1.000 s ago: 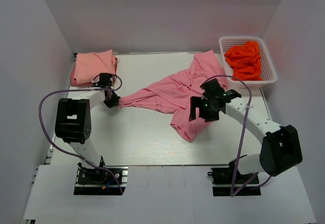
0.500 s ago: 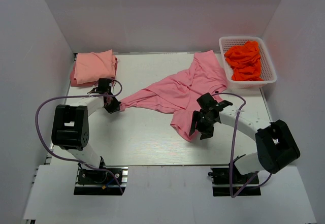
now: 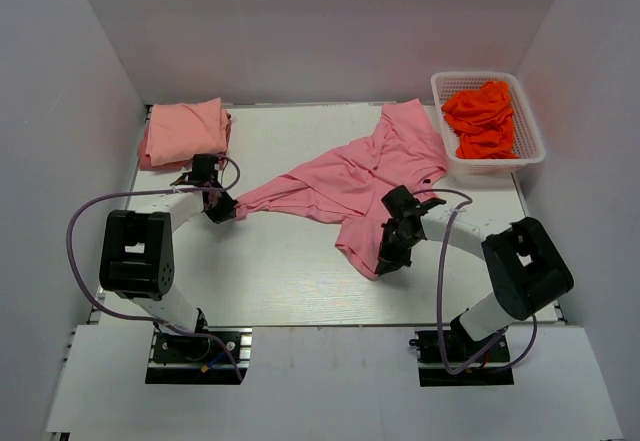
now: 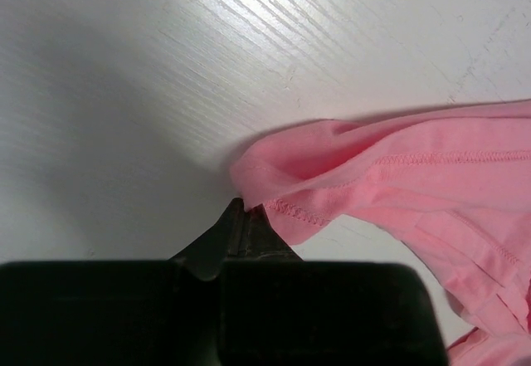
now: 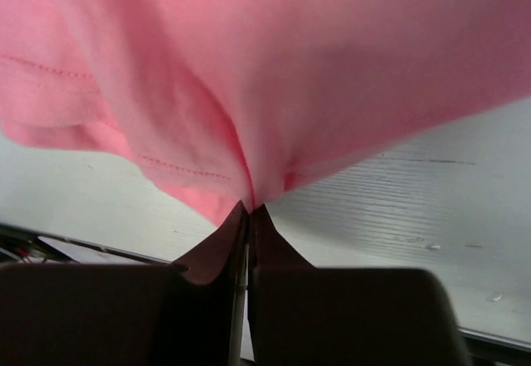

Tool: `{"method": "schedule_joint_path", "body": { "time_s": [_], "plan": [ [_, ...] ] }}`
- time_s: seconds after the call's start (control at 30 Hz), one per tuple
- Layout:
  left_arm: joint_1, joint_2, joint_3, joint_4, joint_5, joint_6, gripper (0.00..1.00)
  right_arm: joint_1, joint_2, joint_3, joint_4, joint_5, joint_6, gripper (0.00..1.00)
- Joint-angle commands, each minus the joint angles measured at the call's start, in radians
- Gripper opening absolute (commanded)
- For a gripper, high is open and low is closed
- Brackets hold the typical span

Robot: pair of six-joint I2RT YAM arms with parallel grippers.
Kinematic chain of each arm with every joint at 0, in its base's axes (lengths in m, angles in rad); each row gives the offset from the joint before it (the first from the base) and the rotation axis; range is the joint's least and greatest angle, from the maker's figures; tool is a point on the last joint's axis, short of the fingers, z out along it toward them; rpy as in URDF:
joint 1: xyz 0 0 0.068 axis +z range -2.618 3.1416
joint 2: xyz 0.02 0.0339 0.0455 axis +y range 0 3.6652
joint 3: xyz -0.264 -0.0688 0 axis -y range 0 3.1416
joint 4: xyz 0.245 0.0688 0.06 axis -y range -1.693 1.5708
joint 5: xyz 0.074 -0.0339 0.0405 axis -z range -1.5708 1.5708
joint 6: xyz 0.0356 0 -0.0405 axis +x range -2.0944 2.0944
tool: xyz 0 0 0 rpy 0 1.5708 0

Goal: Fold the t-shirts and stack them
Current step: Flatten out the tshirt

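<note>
A rose pink t-shirt (image 3: 350, 176) lies crumpled and stretched across the middle of the table. My left gripper (image 3: 229, 209) is shut on its left corner, where the hem (image 4: 286, 208) is pinched between the jaw tips. My right gripper (image 3: 385, 261) is shut on the shirt's near lower edge; the cloth (image 5: 249, 117) bunches into the closed jaws. A paler salmon pink t-shirt (image 3: 183, 129) lies folded at the far left corner, apart from both grippers.
A white basket (image 3: 529, 126) at the far right holds orange cloth (image 3: 482, 117). White walls close in the table on the left, right and back. The left arm's purple cable (image 3: 85, 231) loops out beside its base.
My right gripper came down toward me to the shirt's near edge and shut on it. The left gripper stayed shut on the left corner, hardly moving.
</note>
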Motion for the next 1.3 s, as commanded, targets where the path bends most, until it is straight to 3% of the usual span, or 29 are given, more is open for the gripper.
{"method": "schedule_joint_path", "body": {
  "time_s": [0.0, 0.17, 0.3, 0.5, 0.53, 0.77, 0.9, 1.03, 1.27],
  "plan": [
    [-0.005, -0.039, 0.011, -0.019, 0.013, -0.006, 0.0, -0.002, 0.002, 0.017, -0.004, -0.018, -0.003, 0.0],
    [-0.005, -0.118, 0.02, -0.02, 0.057, -0.006, 0.0, -0.013, -0.09, 0.079, -0.083, 0.087, -0.017, 0.0],
    [-0.005, -0.221, 0.105, -0.066, 0.085, 0.033, 0.0, -0.031, -0.235, 0.279, -0.191, 0.29, -0.078, 0.0],
    [-0.005, -0.451, 0.229, -0.011, 0.167, 0.053, 0.0, -0.06, -0.297, 0.683, -0.337, 0.67, -0.146, 0.0],
    [-0.005, -0.494, 0.255, -0.011, 0.168, 0.053, 0.0, -0.068, -0.322, 0.783, -0.322, 0.724, -0.175, 0.0],
    [0.006, -0.533, 0.589, -0.172, 0.112, 0.071, 0.0, -0.072, -0.409, 1.048, -0.165, 0.932, -0.354, 0.0],
    [0.006, -0.523, 0.753, -0.263, -0.005, 0.071, 0.0, -0.071, -0.46, 1.129, -0.009, 0.99, -0.515, 0.0],
    [0.006, -0.583, 0.815, -0.263, -0.043, 0.06, 0.0, -0.068, -0.488, 1.232, 0.088, 0.985, -0.649, 0.0],
    [-0.005, -0.608, 0.956, -0.345, -0.001, 0.031, 0.0, -0.065, -0.523, 1.349, 0.16, 0.818, -0.741, 0.0]
  ]
}}
